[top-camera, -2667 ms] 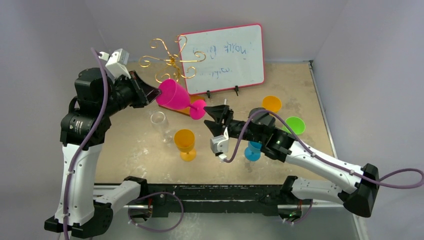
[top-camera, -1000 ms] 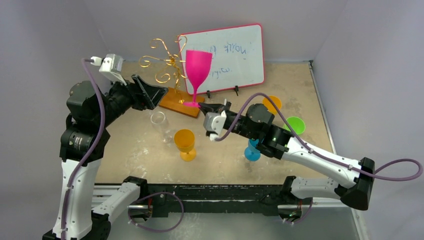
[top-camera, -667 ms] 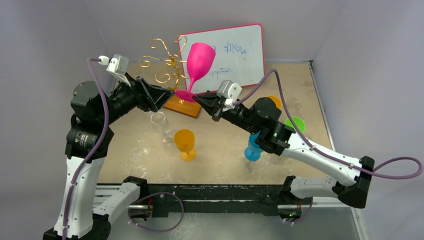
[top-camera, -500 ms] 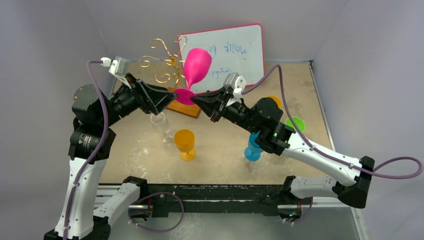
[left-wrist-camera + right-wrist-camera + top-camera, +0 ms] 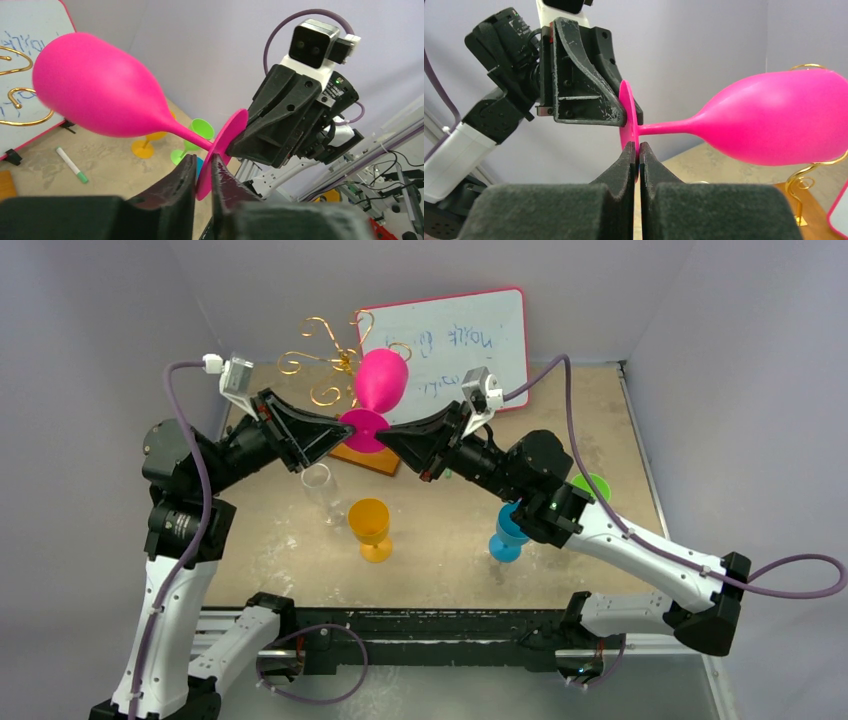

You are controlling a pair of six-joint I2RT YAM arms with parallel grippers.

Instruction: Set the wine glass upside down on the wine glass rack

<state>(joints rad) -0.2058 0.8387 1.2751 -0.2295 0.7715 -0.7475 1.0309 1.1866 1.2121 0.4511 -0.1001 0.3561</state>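
Note:
The pink wine glass (image 5: 380, 380) hangs in the air on its side, bowl toward the back and foot (image 5: 362, 430) toward the arms. My left gripper (image 5: 342, 434) is shut on the foot's left edge, and the disc fills the gap between its fingers (image 5: 202, 159). My right gripper (image 5: 386, 437) is shut on the foot's opposite edge (image 5: 638, 146). The bowl (image 5: 774, 120) lies close in front of the wine glass rack (image 5: 330, 360), a gold wire tree on a brown wooden base (image 5: 368, 456).
A pink-framed whiteboard (image 5: 450, 345) stands at the back. On the table are a clear glass (image 5: 317, 480), an orange glass (image 5: 370, 525), a blue glass (image 5: 505, 535) and a green glass (image 5: 590, 490). A marker (image 5: 70, 165) lies near the whiteboard.
The right gripper lifted the glass and tipped it from upright onto its side, bowl toward the rack. The left gripper came in from the left and closed on the foot.

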